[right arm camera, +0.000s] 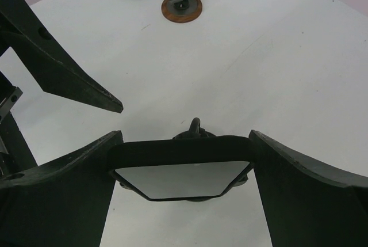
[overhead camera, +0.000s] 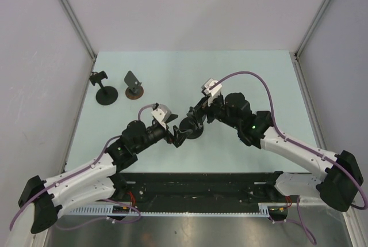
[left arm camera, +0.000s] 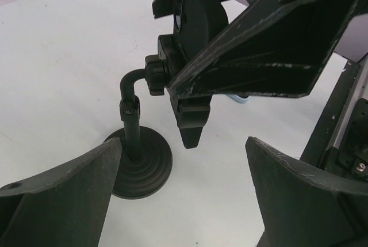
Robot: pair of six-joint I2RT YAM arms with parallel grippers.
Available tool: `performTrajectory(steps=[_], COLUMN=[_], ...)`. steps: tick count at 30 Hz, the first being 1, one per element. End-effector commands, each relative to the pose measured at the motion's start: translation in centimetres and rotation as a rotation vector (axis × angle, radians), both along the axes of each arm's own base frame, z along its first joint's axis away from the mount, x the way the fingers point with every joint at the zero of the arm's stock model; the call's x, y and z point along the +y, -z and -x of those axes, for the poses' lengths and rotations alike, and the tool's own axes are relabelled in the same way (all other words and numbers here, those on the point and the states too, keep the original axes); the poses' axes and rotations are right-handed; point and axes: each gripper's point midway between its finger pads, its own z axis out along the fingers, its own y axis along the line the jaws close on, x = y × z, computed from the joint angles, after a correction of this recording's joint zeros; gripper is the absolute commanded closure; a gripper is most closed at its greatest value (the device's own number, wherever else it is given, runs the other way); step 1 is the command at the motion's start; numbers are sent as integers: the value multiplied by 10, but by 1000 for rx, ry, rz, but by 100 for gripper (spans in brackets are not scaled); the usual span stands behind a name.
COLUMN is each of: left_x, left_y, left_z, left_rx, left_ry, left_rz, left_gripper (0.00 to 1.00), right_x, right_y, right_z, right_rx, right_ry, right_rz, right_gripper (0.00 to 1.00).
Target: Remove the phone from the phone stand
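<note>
Right hand is closing on the phone edgewise — we judge it stiff, slick, light; left hand gapes empty by the phone stand.

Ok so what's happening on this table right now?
Both arms meet at the stand. The right claw is closing on the phone, which sits in the stand's cradle, not yet lifted out. The left claw is open, its fingers short of the stand, not touching it.
</note>
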Motion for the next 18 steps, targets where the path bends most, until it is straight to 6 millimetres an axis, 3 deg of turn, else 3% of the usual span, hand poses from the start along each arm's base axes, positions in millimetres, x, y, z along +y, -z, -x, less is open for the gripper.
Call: performTrajectory(steps=[1,6,9,11,12,14,15,18], left_x=[-7,-11,-14,-16,-16,-17,-17,-20], left_y=[-14,-12,-12,-12,-13,-12,-12,-14], left_z=[-2,-7,-10,-12,-13,-15,-16,-17], left_rx=[-68,-70,-80,-83,-94,-101,-108,-125], left_ry=[22,18,18,17,16,12,11,18], left_rz=[18,11,3,2,-2,-8,-11,-12], left_gripper=[5,6,6,7,8,9,10,14], right_x=[5,7,6,6,6,6,6,5], right_y=[3,11,12,10,9,2,1,-7], right_z=[-3,-2,-2,0,0,2,3,5], right_rx=[-20,-14,-13,-15,-18,-28,-29,-36], right_ry=[1,-5,-2,-8,-9,-16,-17,-22], right_rz=[-1,13,15,11,7,-8,-14,-34], right_gripper=[6,8,16,30,47,64,79,97])
